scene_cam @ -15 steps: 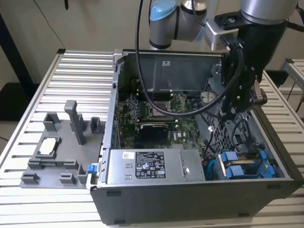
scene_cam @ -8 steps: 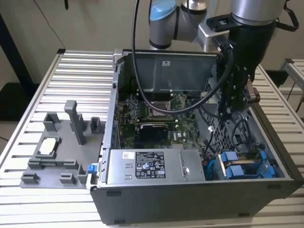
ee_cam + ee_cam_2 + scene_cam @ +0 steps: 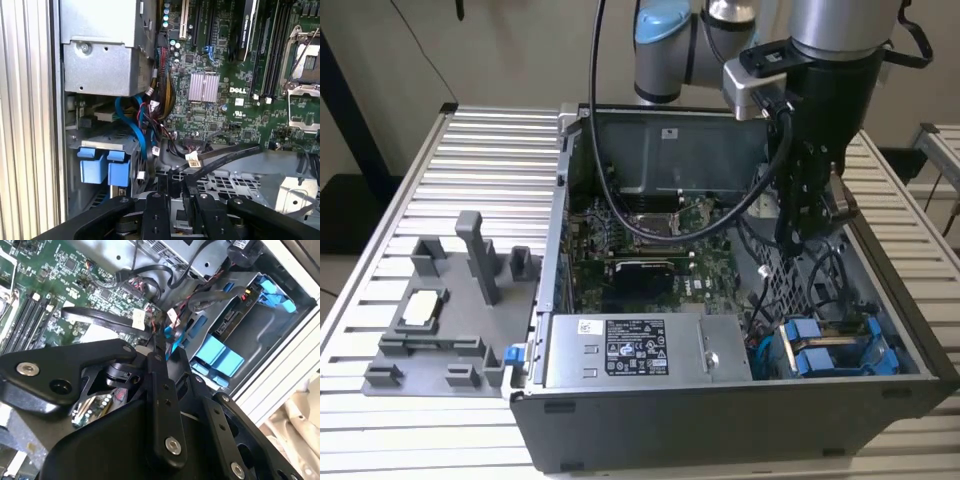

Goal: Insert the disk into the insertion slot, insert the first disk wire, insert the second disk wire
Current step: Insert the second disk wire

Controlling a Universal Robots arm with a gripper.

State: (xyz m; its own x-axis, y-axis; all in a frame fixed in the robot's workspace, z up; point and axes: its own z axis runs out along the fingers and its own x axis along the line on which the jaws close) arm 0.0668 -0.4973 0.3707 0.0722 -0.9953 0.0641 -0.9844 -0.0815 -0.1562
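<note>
The disk's blue carrier (image 3: 825, 352) lies in the insertion slot (image 3: 883, 335), the grey bay at the case's corner on the exterior view's right; the disk body is mostly hidden. The carrier's blue tabs (image 3: 102, 167) show in both wrist views (image 3: 217, 354). My gripper (image 3: 800, 238) reaches down into the case just behind the bay, over a perforated metal wall (image 3: 225, 182). Its fingers (image 3: 172, 192) stand close together, and a black wire (image 3: 225, 156) runs in between them. In the second wrist view the gripper (image 3: 156, 345) ends beside a blue cable and white cable labels.
A silver power-supply box (image 3: 620, 350) sits along the case's front, next to the bay. The green motherboard (image 3: 650, 260) fills the case's middle. Loose red, black and blue cables (image 3: 150, 115) crowd the gap beside the bay. A grey fixture (image 3: 450, 300) stands on the slatted table.
</note>
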